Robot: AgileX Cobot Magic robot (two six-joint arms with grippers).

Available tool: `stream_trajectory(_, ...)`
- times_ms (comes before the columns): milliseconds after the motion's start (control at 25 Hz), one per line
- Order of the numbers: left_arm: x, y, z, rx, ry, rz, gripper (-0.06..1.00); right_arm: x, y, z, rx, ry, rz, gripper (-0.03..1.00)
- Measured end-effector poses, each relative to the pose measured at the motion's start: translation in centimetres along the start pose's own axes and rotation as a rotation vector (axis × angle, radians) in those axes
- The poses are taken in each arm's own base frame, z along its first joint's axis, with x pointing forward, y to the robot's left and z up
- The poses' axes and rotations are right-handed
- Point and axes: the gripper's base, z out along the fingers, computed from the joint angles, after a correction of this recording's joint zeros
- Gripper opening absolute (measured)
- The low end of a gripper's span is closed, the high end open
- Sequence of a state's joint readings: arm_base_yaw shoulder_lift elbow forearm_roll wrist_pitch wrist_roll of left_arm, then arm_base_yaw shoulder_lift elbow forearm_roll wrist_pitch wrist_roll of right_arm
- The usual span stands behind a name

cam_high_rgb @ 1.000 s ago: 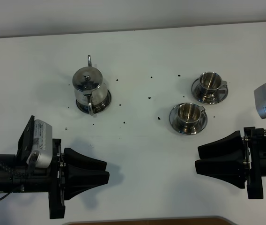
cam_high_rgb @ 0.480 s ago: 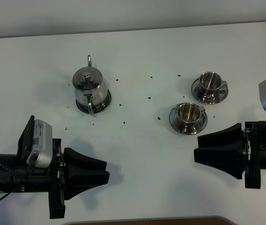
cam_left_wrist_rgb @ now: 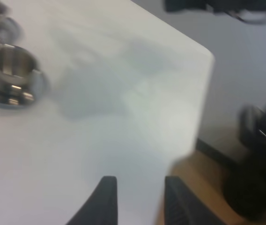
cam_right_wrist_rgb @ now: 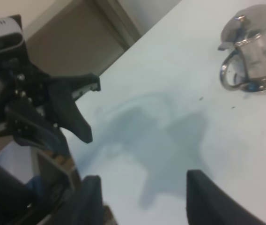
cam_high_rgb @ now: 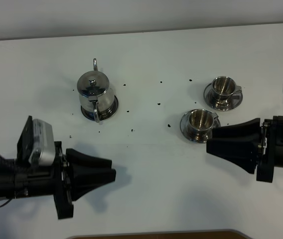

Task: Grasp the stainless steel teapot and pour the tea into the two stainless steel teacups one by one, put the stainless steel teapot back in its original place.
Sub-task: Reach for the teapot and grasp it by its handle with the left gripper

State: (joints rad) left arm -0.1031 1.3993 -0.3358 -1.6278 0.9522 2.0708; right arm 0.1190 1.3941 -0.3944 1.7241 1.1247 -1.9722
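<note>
Plainly nothing is grasped yet. The white table (cam_high_rgb: 146, 164) carries everything. The teapot (cam_high_rgb: 94, 89) stands upright on its coaster (cam_high_rgb: 113, 106) on the left half, lid on, its loop handle turned toward the near edge and its spout pointing away. That probably offers the handle to the left arm. The two cups (cam_high_rgb: 200, 121) sit well apart from it on the right, each upright on its own saucer (cam_high_rgb: 187, 132), mouths up and ready for pouring. Dark specks (cam_high_rgb: 158, 104) lie scattered between pot and cups.

The left gripper (cam_high_rgb: 113, 177) hovers near the front edge, short of the teapot, its jaws only slightly parted and empty. The right gripper (cam_high_rgb: 208, 148) has its jaws spread wider, also empty. Its tips are well above the table, clear of the nearer cup's saucer; they do not touch it.
</note>
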Motion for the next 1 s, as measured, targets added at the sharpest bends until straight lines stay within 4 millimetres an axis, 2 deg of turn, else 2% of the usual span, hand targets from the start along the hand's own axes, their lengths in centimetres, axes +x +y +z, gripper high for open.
stream_trajectory(240, -1.1, 1.6, -0.1, -0.121, -0.005, -0.054, 0.30, -2.6, -0.8, -0.1, 0.091, -0.017, 0.000, 0.42)
stream_trajectory(600, -5.3, 3.7, -0.4, -0.220, -0.001, -0.134, 0.30, -6.5, -1.8, -1.1, 0.303, 0.085, 0.084, 0.42)
stream_trajectory(880, -7.9, 4.8, -1.0, -0.290, 0.054, -0.209, 0.30, -8.4, -0.8, -3.2, 0.494, 0.202, 0.161, 0.42)
stream_trajectory(1000, -8.8, 5.1, -1.3, -0.317, 0.079, -0.250, 0.30, -8.4, 0.0, -4.6, 0.596, 0.250, 0.210, 0.42)
